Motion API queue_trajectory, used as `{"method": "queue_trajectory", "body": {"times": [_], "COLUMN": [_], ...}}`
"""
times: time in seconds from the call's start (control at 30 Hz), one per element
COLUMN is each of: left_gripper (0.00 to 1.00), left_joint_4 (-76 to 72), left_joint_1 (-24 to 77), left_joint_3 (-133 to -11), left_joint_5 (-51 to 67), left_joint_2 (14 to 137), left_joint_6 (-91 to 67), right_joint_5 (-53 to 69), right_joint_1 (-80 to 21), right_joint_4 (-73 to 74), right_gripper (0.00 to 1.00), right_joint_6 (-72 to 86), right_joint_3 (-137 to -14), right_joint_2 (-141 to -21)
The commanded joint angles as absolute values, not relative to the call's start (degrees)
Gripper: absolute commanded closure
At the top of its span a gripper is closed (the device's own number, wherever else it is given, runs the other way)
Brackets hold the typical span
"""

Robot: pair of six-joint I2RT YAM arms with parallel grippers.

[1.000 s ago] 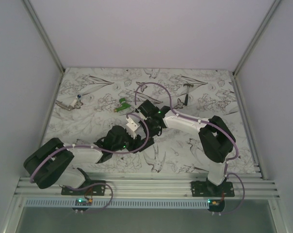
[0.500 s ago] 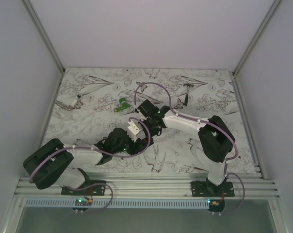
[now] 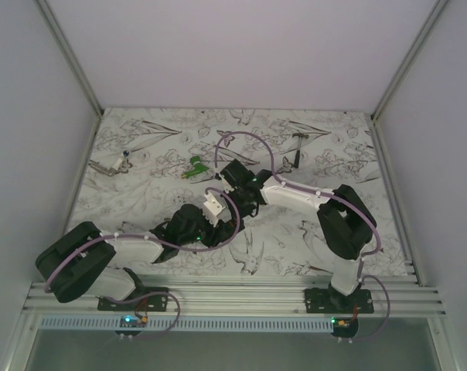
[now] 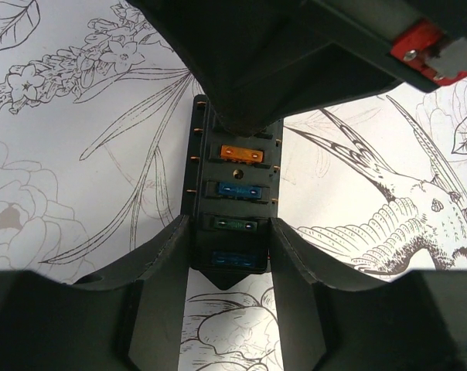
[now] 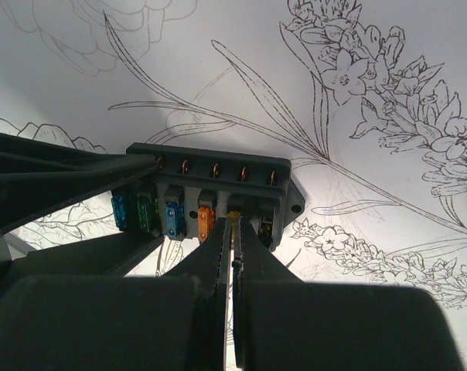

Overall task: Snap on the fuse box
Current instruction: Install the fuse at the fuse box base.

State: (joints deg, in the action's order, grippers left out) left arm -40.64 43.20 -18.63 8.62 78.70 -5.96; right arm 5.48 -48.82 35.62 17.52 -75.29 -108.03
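Left arm has swung slightly right since a second ago, its wrist closing on the right one at mid-table. Left gripper (image 4: 230, 232) clasps the fuse box (image 4: 235, 202) by its near end, fingers against both long sides. Right gripper (image 5: 232, 222) clenched, tips down on the fuse row. Box lies flat, centre of the top view. Table (image 3: 125, 205): white sheet, drawn flowers and birds. Plain white walls.

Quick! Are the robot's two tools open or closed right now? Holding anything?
Left tool: closed on the sides of the fuse box.
Right tool: closed, tips at the fuse box.
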Motion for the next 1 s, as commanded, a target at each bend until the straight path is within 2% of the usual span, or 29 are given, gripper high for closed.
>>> {"method": "queue_trajectory", "body": {"times": [0.0, 0.3, 0.6, 0.83, 0.97], "left_gripper": [0.67, 0.70, 0.72, 0.72, 0.72], "left_joint_4": [-39.99, -39.11, -37.63, -36.82, -36.33], "left_joint_1": [43.59, 43.47, 41.55, 41.50, 41.31], "left_joint_3": [-18.02, -18.11, -18.83, -18.03, -18.02], "left_joint_5": [6.53, 5.14, 6.52, 7.21, 6.51], "left_joint_2": [78.68, 80.36, 82.70, 80.56, 80.55], "left_joint_6": [-6.85, -8.22, -10.77, -9.78, -10.31], "right_joint_5": [3.59, -2.96, -1.06, -4.03, -7.14], "right_joint_1": [-49.30, -49.44, -50.88, -48.53, -45.54], "right_joint_4": [42.37, 42.21, 41.92, 42.56, 44.36], "right_gripper": [1.00, 1.00, 1.00, 1.00, 1.00], "right_joint_6": [16.47, 15.54, 15.53, 13.97, 14.48], "right_joint_3": [-66.82, -68.86, -57.74, -66.50, -64.59], "right_joint_2": [-114.61, -119.35, -115.39, -123.05, -123.11]}}
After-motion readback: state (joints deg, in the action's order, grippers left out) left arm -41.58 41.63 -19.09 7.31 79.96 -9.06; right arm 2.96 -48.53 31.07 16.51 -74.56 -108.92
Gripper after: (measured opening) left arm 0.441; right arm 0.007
